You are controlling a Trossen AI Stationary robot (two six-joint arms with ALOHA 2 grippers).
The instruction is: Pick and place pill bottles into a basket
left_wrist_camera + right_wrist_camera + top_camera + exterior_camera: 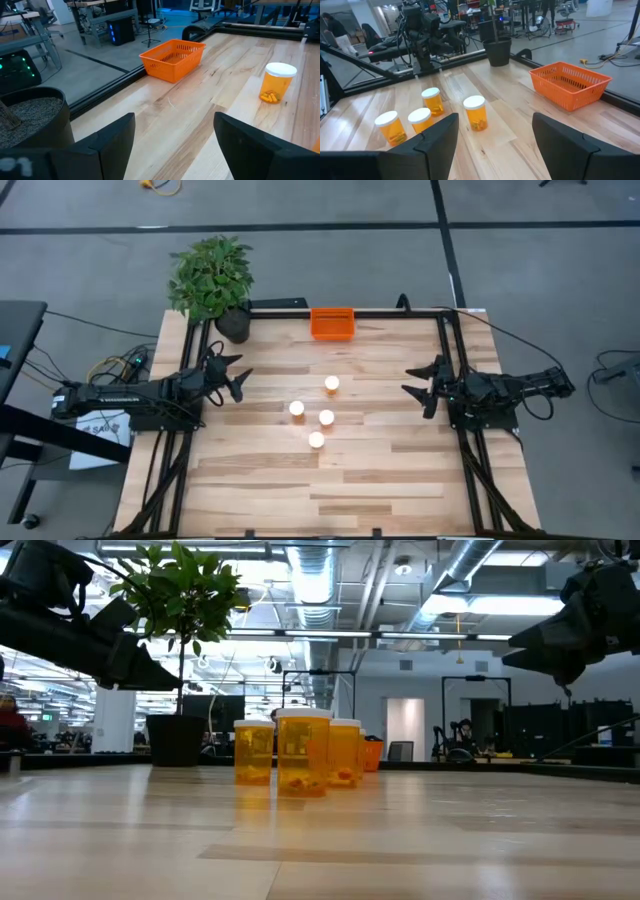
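Both claws hovering spread wide and empty: left gripper (237, 380) at the table's left edge, right gripper (420, 383) at the right. Four pill bottles (326, 417) upright mid-table between them, slightly nearer the left one probably. White caps, amber bodies. Farther back, empty orange basket (332, 323) on the far edge.

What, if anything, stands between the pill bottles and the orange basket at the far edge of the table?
Nothing visible does. The four pill bottles stand mid-table, the basket sits at the far edge, and only bare table lies between. The plant pot stands off to the left.
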